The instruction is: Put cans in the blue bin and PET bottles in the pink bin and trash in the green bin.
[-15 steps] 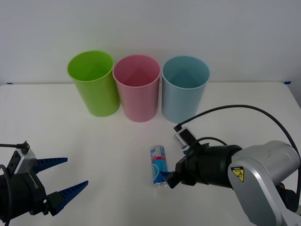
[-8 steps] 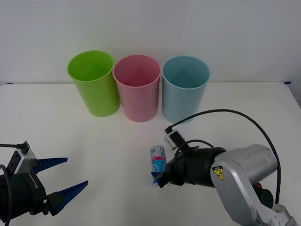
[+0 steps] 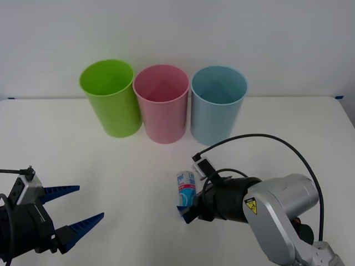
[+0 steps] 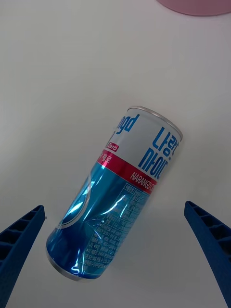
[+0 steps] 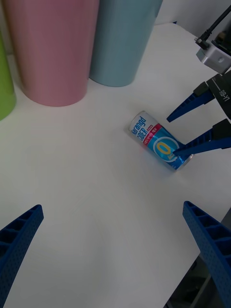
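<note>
A slim can (image 3: 187,187) with a light blue and white label and a red band lies on its side on the white table (image 3: 111,166), in front of the pink bin (image 3: 161,102) and the blue bin (image 3: 218,102). The green bin (image 3: 111,97) stands left of the pink one. My right gripper (image 3: 187,204) is open and low at the can's near end. In the right wrist view, the can (image 4: 115,192) lies slanted between the two fingers (image 4: 21,240) without touching them. My left gripper (image 3: 90,201) hangs open at the near left, far from the can (image 5: 156,142).
The three bins stand upright in a close row at the back of the table, mouths open. A black cable (image 3: 266,138) loops over the right arm. The white wall rises right behind the bins.
My right arm has moved left and down, bringing its open fingers to either side of the can's near end. The can, bins and left arm have stayed put.
</note>
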